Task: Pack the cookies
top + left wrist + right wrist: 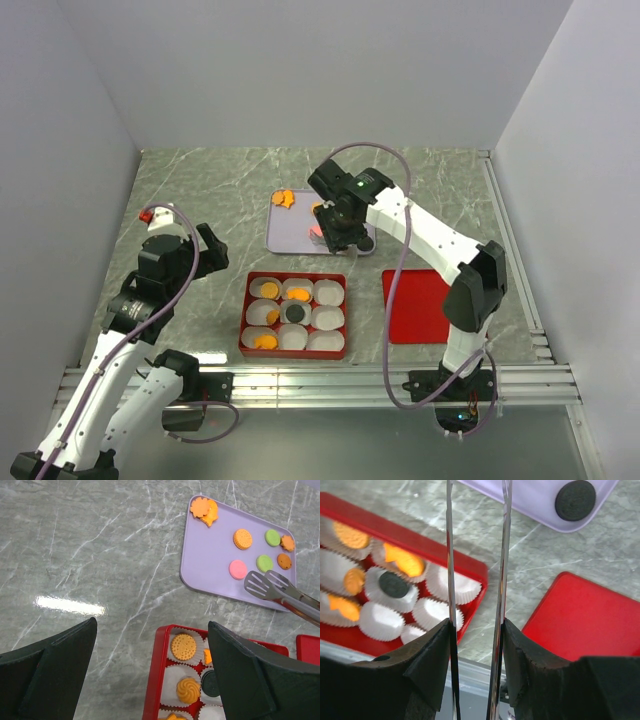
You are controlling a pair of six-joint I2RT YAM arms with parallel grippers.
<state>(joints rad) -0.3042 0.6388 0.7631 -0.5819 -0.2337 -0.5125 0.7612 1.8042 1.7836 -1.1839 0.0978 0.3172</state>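
Several cookies lie on the lilac tray (210, 555): a pink one (238, 569), two green ones (264, 562), a round orange one (242, 538) and a black one (575, 499). More cookies sit in paper cups in the red box (152, 680), among them an orange disc (183, 646) and a swirl (188, 690). My right gripper (476, 625) is shut on metal tongs (280, 587). Their flat tips hover over the tray just right of the pink cookie, with nothing between them. My left gripper (151, 625) hangs open and empty above the bare table to the left of the box.
A flat red lid (415, 305) lies to the right of the red box (293, 316). White walls close in the marbled table on three sides. A metal rail runs along the near edge by the arm bases.
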